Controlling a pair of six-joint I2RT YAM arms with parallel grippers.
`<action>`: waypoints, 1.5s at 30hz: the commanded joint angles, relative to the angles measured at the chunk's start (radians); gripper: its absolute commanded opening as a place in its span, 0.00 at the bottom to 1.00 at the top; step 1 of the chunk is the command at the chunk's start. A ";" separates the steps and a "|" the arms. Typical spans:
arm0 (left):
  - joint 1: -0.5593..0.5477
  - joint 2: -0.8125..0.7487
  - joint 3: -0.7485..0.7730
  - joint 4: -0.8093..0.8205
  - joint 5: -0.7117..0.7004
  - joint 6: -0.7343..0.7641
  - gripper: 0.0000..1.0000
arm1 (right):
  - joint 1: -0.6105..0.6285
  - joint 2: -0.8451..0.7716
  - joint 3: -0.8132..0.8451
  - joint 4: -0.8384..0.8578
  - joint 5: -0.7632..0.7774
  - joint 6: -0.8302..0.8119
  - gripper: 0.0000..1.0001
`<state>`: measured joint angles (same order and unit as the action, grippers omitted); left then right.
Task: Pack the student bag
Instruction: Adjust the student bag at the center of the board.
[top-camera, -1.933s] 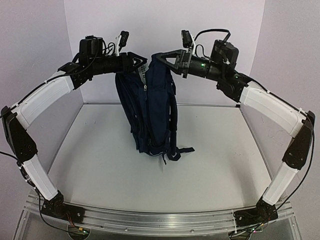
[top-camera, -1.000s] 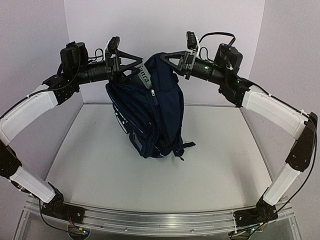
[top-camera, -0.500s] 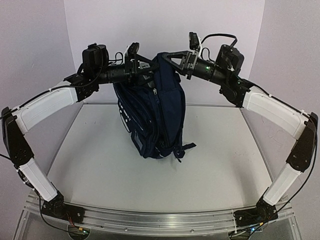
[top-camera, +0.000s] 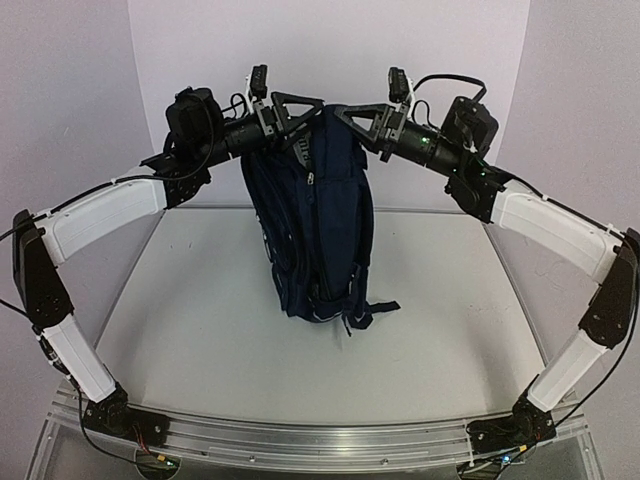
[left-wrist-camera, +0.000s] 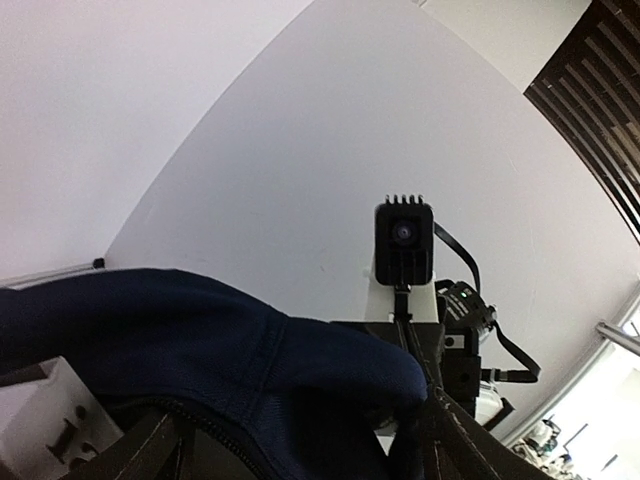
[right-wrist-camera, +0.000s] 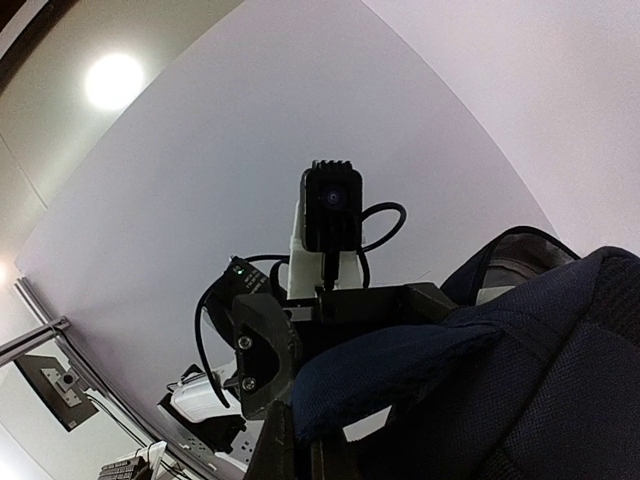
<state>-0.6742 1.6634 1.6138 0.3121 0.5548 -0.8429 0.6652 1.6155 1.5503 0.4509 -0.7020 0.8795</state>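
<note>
Top external: left gripper (top-camera: 298, 106) open at the bag's opening, right gripper (top-camera: 346, 112) holds student bag (top-camera: 320, 225) upright.

Dark navy student bag (top-camera: 320, 220), upright and side-on at the table's (top-camera: 180, 330) middle, black strap at its base.

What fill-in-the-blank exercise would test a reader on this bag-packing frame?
1. The student bag stands ___ on the table.
2. The right gripper is shut on the bag's ___ edge.
3. A black strap trails from the bag's base toward the ___ arm's side.
Missing: upright; top; right.
</note>
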 joint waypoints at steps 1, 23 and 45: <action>0.027 -0.001 0.045 0.072 -0.214 0.124 0.76 | 0.014 -0.114 0.006 0.203 -0.075 0.001 0.00; 0.133 -0.068 0.102 -0.430 -0.084 0.286 0.79 | 0.014 -0.035 0.019 0.153 0.097 -0.017 0.00; 0.038 -0.227 0.138 -0.798 -0.048 0.706 0.71 | 0.013 0.140 0.243 -0.085 0.115 -0.174 0.00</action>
<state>-0.6350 1.3768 1.6745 -0.4114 0.4247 -0.1429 0.6792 1.7729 1.7303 0.3614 -0.6024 0.7776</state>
